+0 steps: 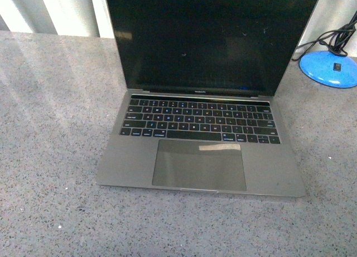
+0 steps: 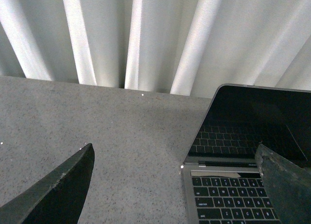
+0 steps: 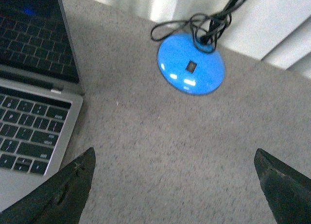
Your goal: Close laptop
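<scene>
Here, the laptop (image 1: 201, 129) stood open in the middle of the table (image 1: 50, 134), straight before the robot. Its hinge ran from left to right and its black screen (image 1: 212, 39) was upright, leaning a little back. You had the left gripper (image 2: 175, 148) with its jaws spread wide and holding nothing, beside the left side of the laptop, so the machine lay toward the robot's right from it. The top edge of the lid (image 2: 262, 87) showed in that wrist view. The right gripper (image 3: 175, 152) was also wide open and empty, beside the laptop's right side, with the blue round base (image 3: 191, 63) and its cable (image 3: 194, 25) farther off. Neither arm looked clearly nearer, I think. The lid would have to be pushed at its top edge, forward and down toward the keyboard (image 1: 198, 120), so you would first need to rise above that edge.
</scene>
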Tool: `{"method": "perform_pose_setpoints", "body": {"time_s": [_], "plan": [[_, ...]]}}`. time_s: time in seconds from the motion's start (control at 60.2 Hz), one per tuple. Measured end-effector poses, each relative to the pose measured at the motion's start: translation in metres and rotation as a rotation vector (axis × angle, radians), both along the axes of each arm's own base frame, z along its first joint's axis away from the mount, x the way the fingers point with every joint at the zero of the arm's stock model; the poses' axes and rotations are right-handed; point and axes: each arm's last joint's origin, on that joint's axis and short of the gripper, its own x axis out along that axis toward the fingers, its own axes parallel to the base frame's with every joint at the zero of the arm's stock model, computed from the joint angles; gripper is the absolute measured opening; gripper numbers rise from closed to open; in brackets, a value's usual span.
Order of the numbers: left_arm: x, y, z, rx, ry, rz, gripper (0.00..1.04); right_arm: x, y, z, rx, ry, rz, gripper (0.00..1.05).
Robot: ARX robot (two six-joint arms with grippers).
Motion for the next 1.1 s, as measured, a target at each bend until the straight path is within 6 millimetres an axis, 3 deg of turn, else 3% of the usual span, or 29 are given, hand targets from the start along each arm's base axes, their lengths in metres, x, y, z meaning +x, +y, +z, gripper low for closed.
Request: {"method": "perform_pose_setpoints", "body": {"time_s": [0.349, 0.382, 0.648, 0.814, 0.897, 1.096], "plan": [[0.065, -0.022, 0.010, 0.011, -0.027, -0.047, 0.98, 0.066, 0.022, 0.030, -0.024, -0.073, 0.067, 0.95], [0.069, -0.024, 0.011, 0.010, -0.031, -0.049, 0.97, 0.072, 0.023, 0.031, -0.023, -0.080, 0.059, 0.90], [0.100, -0.036, 0.015, -0.012, -0.029, -0.086, 0.51, 0.103, 0.027, 0.038, 0.054, -0.099, 0.046, 0.46], [0.116, -0.038, 0.018, -0.030, 0.015, -0.100, 0.22, 0.119, 0.040, 0.052, 0.115, -0.100, 0.097, 0.16], [0.127, -0.038, 0.020, -0.039, 0.045, -0.098, 0.03, 0.128, 0.050, 0.057, 0.150, -0.079, 0.116, 0.01], [0.143, -0.036, 0.025, -0.069, 0.063, -0.090, 0.04, 0.136, 0.069, 0.054, 0.199, -0.059, 0.137, 0.01]]}}
